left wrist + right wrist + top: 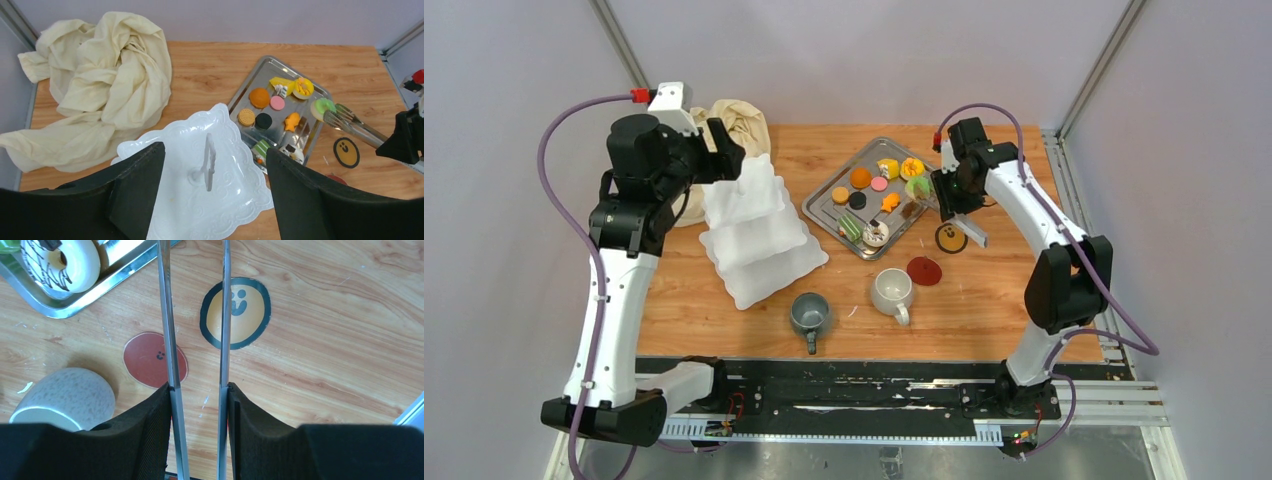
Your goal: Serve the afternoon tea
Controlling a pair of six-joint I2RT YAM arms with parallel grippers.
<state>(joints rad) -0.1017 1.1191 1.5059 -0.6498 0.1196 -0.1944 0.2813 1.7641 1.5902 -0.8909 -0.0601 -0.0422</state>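
The white three-tier stand (759, 225) stands left of centre. My left gripper (727, 152) hovers over its top tier, open, with a jaw on each side of the upright white handle (210, 160) and not touching it. My right gripper (948, 196) is shut on metal tongs (168, 315). The tong tips pinch the green ring doughnut (322, 106) at the tray's right edge. The orange, yellow and pink pastries (879, 183) lie in the tray. The grey mug (810, 314) and the white mug (892, 292) stand in front.
The steel tray (822, 203) lies at the centre back. The beige cloth (100, 80) is heaped at the back left. A yellow smiley coaster (235, 312) and a red coaster (156, 360) lie right of the tray. Metal frame rails run along the right side.
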